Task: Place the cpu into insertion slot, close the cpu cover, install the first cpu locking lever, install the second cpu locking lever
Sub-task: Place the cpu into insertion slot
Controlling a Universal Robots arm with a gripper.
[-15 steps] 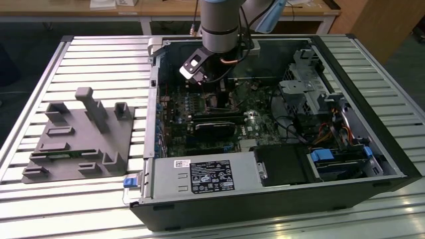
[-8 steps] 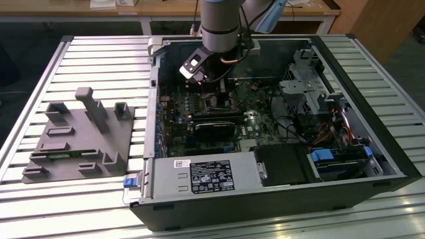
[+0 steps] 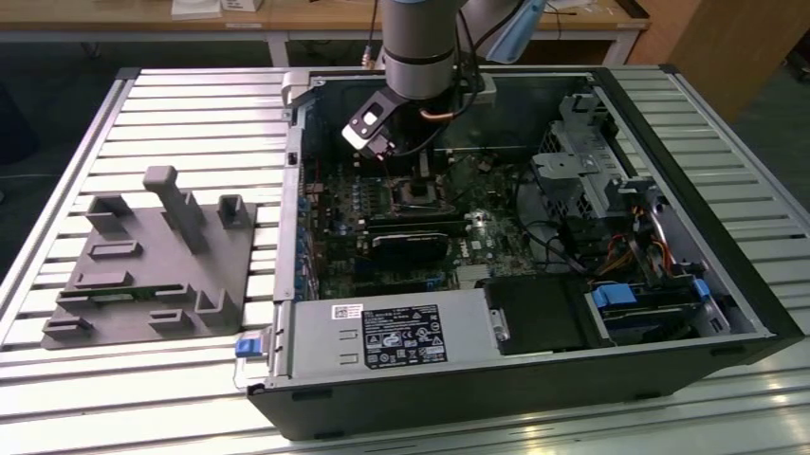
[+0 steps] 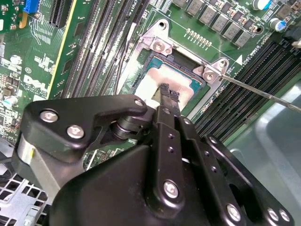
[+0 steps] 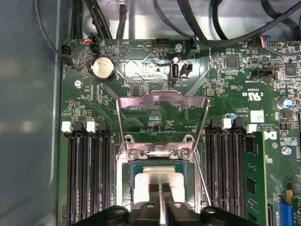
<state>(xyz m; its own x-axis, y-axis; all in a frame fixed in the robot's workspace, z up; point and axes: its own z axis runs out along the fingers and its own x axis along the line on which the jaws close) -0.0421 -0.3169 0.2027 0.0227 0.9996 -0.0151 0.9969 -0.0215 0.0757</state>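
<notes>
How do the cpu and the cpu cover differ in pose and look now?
The cpu lies flat in the insertion slot; the cpu cover is swung open, off it. The cpu is a solid pale square; the cpu cover is a frame with a window. Both look like silvery metal.

Even overhead light fell on the slatted tabletop [image 3: 190,104] — pale and bright — while the inside of the computer case [image 3: 506,403] lay in shade. In the first wrist view the cpu [image 5: 157,176] glared near white, and the raised cpu cover [image 5: 162,100] carried a soft sheen.
</notes>
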